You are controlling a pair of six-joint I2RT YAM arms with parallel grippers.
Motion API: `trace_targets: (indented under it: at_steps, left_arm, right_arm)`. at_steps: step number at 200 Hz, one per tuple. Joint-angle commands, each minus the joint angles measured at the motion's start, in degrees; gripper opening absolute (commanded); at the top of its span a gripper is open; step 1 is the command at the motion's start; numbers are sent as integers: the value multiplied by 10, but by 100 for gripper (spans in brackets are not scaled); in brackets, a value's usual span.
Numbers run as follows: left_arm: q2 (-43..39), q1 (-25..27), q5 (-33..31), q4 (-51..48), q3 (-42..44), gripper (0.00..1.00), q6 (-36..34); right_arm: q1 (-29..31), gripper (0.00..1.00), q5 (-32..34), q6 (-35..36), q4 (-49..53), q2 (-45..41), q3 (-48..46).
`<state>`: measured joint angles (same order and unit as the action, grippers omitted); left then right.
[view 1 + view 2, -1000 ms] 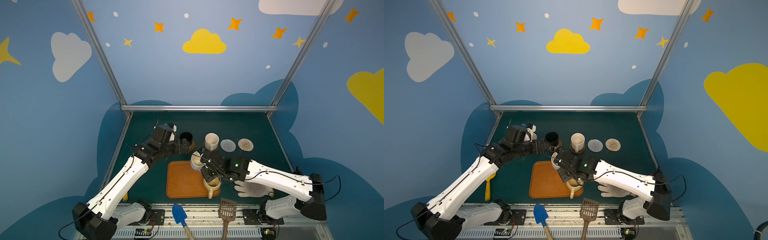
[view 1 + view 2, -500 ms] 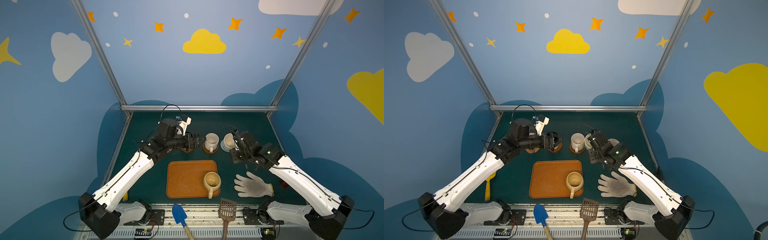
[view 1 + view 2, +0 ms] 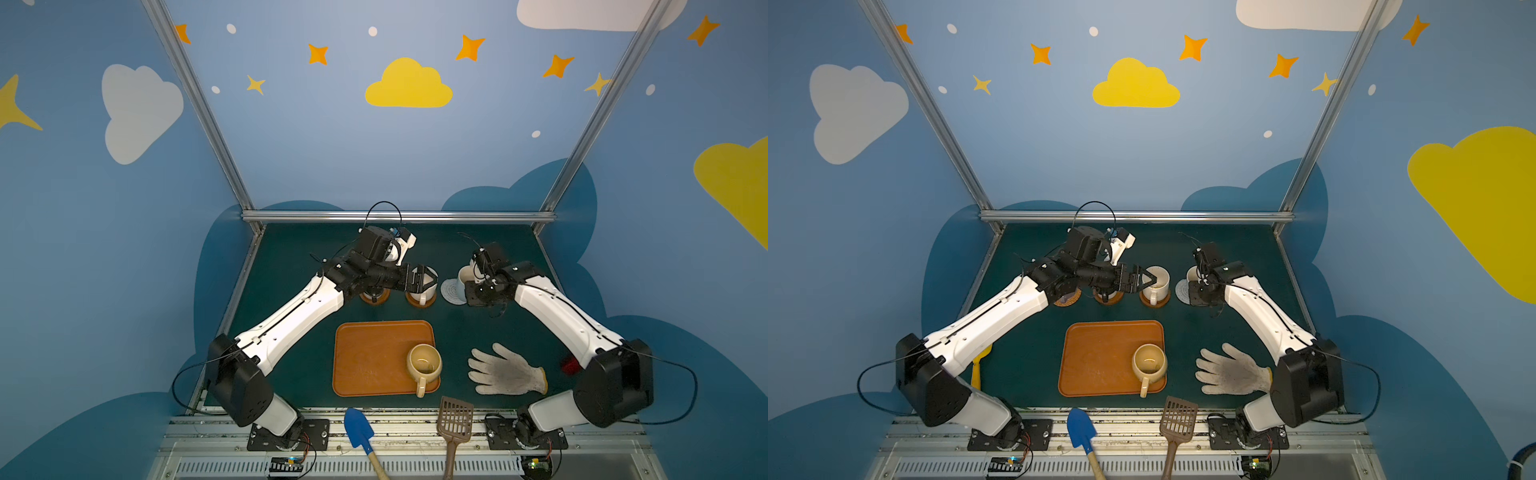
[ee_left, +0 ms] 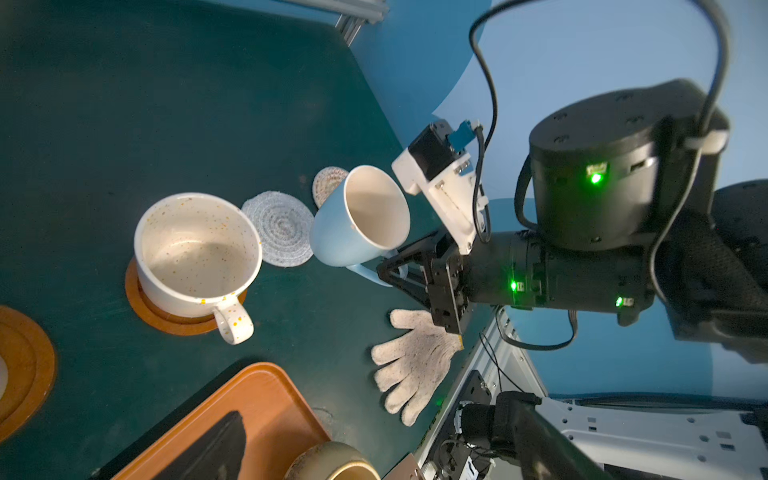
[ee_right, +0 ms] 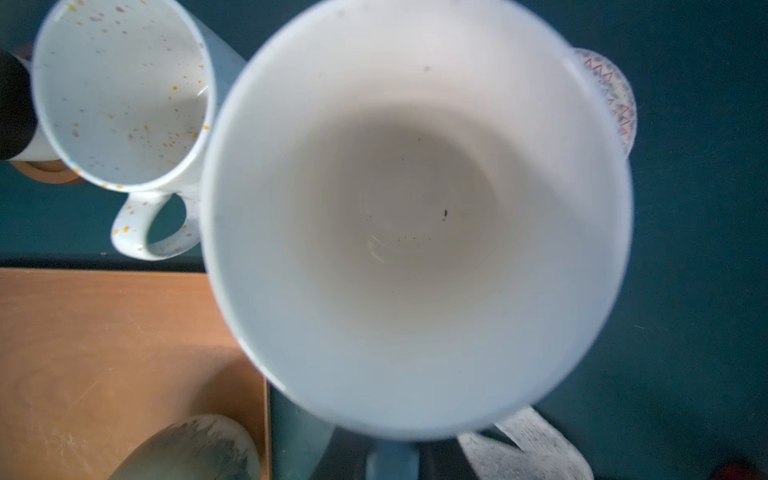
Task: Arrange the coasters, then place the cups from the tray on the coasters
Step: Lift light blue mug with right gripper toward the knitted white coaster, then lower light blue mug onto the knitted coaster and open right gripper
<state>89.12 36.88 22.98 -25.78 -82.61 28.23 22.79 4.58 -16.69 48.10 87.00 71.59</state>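
At the far left of the coaster row, the woven orange coaster (image 3: 1068, 298) shows only partly from under the left arm. Next to it the left brown coaster (image 3: 376, 298) is also half covered, and I cannot tell what stands on it. The left gripper (image 3: 1147, 281) hangs at the left side of the speckled cup (image 4: 195, 253). Its jaws are spread wide and hold nothing. This cup stands upright on the right brown coaster (image 4: 143, 305), with its handle to the near side.

To the right lies the grey-white coaster (image 4: 282, 228), mostly bare. The right gripper (image 4: 397, 272) is closed on the handle of the pale blue cup (image 4: 332, 241). It holds the cup tilted over the right edge of this coaster. I cannot tell if the cup touches it. The beige coaster (image 4: 327, 182) lies just beyond, partly behind the cup.

Nearer, the tray (image 3: 365, 357) carries only the tan cup (image 3: 424, 362) in its near right corner. A white glove (image 3: 505, 372) lies flat to the right of the tray. A blue shovel (image 3: 358, 432) and a brown slotted scoop (image 3: 456, 417) rest on the near rail.
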Motion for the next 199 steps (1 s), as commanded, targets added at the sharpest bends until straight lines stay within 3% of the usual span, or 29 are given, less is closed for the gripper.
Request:
trace_targets:
  at_steps: [1, 72, 134, 199]
  left_arm:
    - [15, 2, -1, -28, -23, 99, -14]
    - [43, 3, -20, -57, -38, 99, -17]
    - [36, 3, -28, -54, -24, 99, -14]
    - [38, 2, -32, -58, -28, 99, -19]
  right_arm:
    - [-11, 0, -19, -6, -50, 25, 40]
    - [-14, 0, 1, 15, -63, 128, 96]
    - [-5, 0, 37, 13, -69, 133, 74]
    - [-5, 0, -16, 4, -88, 139, 47]
